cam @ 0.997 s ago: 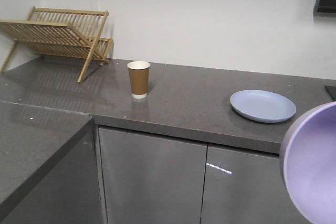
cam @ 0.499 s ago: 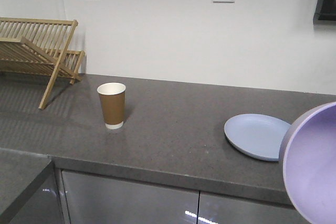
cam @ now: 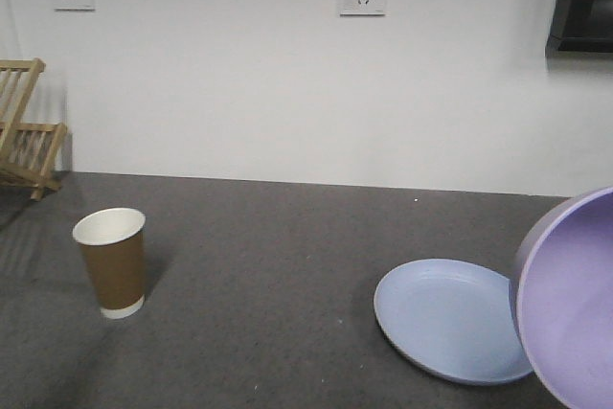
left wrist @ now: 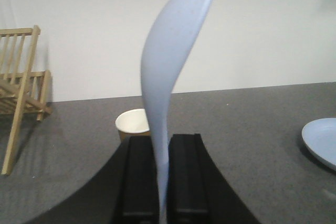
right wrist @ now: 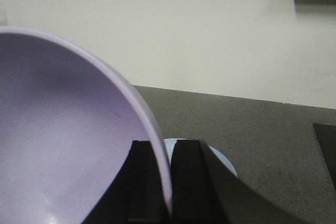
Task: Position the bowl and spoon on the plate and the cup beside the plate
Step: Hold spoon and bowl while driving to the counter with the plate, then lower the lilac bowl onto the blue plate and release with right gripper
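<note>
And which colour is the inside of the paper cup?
White inside, brown outside; the cup shows best in the front-facing view.

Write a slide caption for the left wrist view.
Left gripper clamps the blue spoon; cup and counter lie beyond.

The dark grey speckled counter runs back to a white wall. A cup stands upright on it at 9 o'clock, open end up. The plate lies flat at 4 o'clock, well apart from the cup. A wooden rack sits at 10 o'clock near the wall, cut off by the frame edge.
</note>
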You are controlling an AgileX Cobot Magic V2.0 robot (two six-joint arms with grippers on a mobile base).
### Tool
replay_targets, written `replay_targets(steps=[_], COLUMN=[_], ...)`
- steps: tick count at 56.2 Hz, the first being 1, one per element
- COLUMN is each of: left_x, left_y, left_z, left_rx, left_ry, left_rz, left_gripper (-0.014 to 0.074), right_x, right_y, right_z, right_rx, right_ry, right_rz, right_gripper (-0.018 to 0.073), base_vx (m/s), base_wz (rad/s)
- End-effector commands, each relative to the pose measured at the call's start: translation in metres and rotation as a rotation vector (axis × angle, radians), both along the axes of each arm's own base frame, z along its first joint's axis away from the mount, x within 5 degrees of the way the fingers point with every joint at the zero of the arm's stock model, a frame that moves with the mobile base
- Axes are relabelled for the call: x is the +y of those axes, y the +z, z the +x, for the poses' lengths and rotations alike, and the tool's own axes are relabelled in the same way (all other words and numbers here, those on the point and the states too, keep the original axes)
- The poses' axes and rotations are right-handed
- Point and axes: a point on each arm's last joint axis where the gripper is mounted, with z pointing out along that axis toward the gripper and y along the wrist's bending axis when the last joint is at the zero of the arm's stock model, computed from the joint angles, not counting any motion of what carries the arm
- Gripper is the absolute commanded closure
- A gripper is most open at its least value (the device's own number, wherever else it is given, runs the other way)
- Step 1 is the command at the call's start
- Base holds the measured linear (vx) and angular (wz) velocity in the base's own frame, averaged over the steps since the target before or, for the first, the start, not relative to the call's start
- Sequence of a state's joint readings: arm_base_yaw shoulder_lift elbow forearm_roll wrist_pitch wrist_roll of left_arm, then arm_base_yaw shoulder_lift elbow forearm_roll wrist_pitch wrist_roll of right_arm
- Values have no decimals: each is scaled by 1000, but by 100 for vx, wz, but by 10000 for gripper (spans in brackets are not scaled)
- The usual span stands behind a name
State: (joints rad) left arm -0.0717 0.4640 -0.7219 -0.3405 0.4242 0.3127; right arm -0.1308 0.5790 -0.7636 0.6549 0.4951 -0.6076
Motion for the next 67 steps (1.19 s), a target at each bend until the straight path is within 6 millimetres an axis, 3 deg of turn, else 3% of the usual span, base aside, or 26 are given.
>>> replay_targets(steps=[1, 31, 67], left_x=[2, 2, 2], left_y=[15, 15, 15], left_z=[-1, -1, -1], left_rx=[-97, -98, -98], left_ry=[16, 17, 17], left_rz=[-36, -37, -37], left_gripper=[594, 594, 594], right_x=[-4, -4, -4], right_y=[15, 15, 15], right_z=[-1, -1, -1], right_rx=[-96, -96, -96], right_ry=[-46, -46, -46], right_rz=[20, 20, 20], right_gripper=[568, 568, 568], base_vx=[37, 29, 5], base_wz=[-28, -20, 3])
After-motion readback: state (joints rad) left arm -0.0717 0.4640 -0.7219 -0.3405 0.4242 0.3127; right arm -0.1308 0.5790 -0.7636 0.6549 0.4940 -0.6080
